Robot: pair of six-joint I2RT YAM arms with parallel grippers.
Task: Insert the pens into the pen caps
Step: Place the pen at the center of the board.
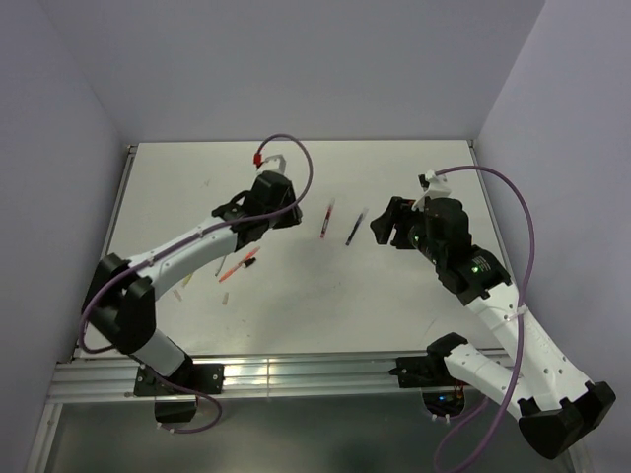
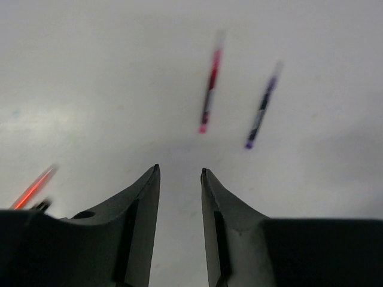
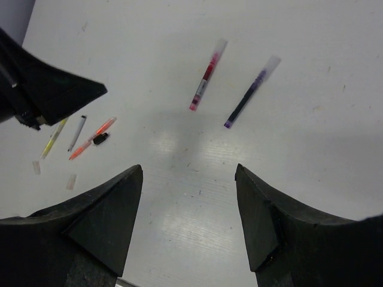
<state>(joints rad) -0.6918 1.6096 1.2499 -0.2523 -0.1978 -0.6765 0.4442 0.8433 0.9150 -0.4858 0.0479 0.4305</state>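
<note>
The left gripper hovers over the bench, jaws slightly apart; the right gripper is spread wide, both empty. The red pen and purple pen lie side by side between them, the orange pen farther left.

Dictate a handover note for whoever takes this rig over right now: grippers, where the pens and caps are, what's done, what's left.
The left gripper and the right gripper have jaws open, holding nothing.
Thin red pen and thin dark purple pen lie side by side mid-table, each apparently capped in clear plastic: done.
Yellow pen, white-black pen and orange pen lie beside the left arm, seemingly uncapped; a small black cap, a clear cap and a second clear cap lie loose there.
Left: cap those three.
</note>
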